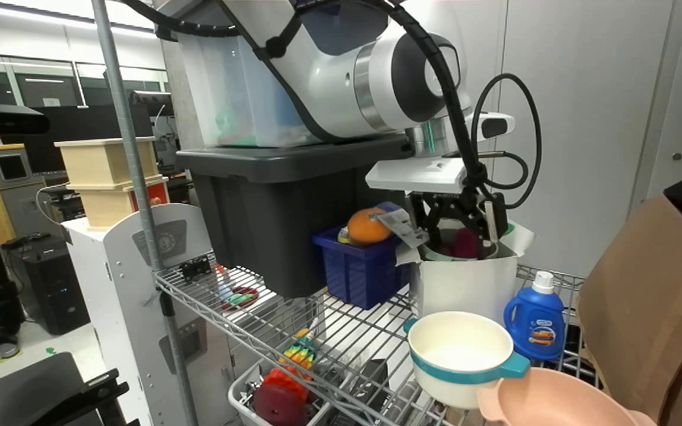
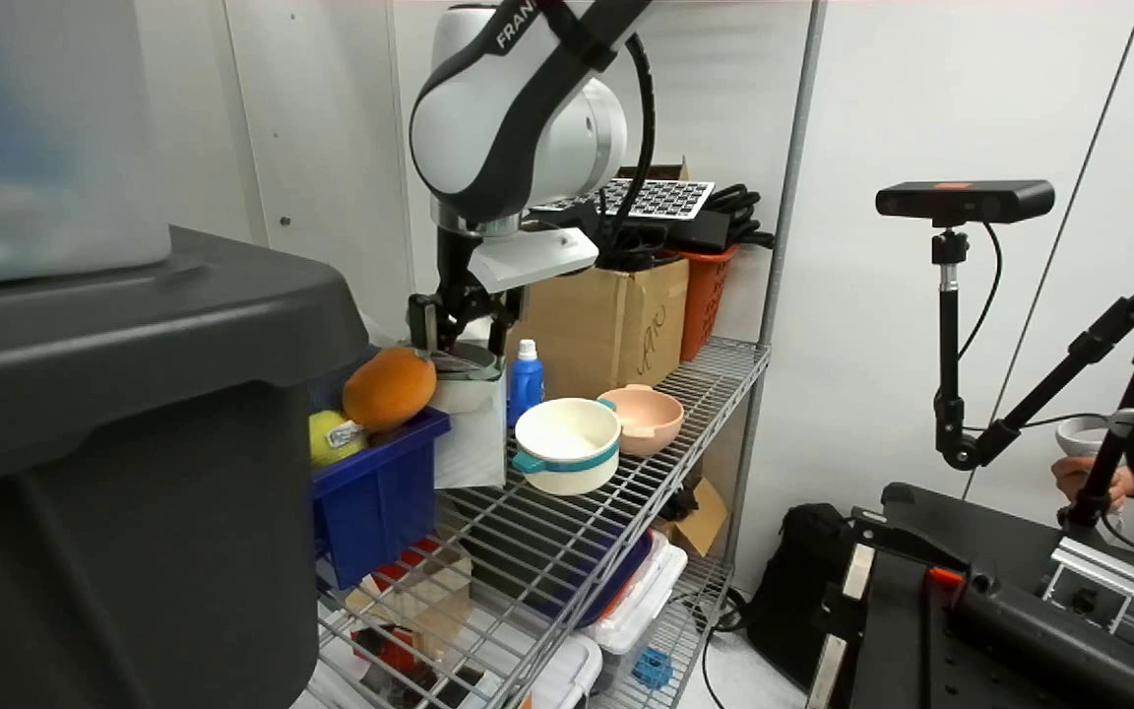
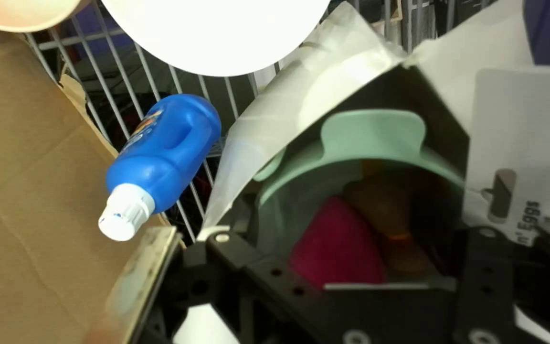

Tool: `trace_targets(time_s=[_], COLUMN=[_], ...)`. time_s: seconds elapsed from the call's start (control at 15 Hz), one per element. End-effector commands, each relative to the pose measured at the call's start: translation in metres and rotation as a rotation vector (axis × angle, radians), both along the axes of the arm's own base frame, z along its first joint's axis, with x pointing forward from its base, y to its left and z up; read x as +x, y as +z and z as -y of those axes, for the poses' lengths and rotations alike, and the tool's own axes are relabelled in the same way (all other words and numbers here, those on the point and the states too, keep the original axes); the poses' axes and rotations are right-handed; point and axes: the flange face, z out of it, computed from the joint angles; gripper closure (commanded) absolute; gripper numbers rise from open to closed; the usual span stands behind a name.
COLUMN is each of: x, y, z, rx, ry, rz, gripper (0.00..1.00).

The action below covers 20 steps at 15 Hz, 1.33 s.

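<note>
My gripper [image 1: 459,239] points down over a white open-topped box [image 1: 465,290] that holds a pale green pot [image 3: 373,134]. Inside the pot lie a deep pink thing [image 3: 334,248] and a brown-orange thing [image 3: 375,196], both dim. The fingers stand wide apart at the pot's rim, one toward each side, and the pink thing shows between them in an exterior view [image 1: 466,239]. Nothing looks clamped; whether a finger touches the pot I cannot tell. In the wrist view one finger [image 3: 143,282] shows at lower left; the opposite one shows at lower right.
A blue bottle [image 1: 536,325], a cream-and-teal pot [image 1: 459,340] and a peach bowl [image 1: 572,399] stand by the box. On its far side are a blue basket [image 2: 380,512] with an orange fruit [image 2: 390,389] and a black bin [image 1: 258,225]. A cardboard box [image 1: 643,307] leans close.
</note>
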Motion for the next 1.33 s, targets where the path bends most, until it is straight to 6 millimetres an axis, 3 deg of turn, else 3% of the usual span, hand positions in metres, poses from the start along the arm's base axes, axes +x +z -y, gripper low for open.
trace_targets(time_s=[0.0,0.33,0.47,0.73,1.27], x=[-0.002,-0.012,-0.017,-0.027,-0.027], y=[-0.001,-0.014,-0.022,-0.034,-0.021], z=[0.004,0.027,0.033,0.039,0.039], rx=[-0.004,-0.024,-0.03,-0.039,-0.035], ry=[0.016,0.03,0.038,0.054,0.061], rz=[0.012,-0.001,-0.006,-0.008,0.01], gripper=[0.52,0.9,1.0,0.99,0.99])
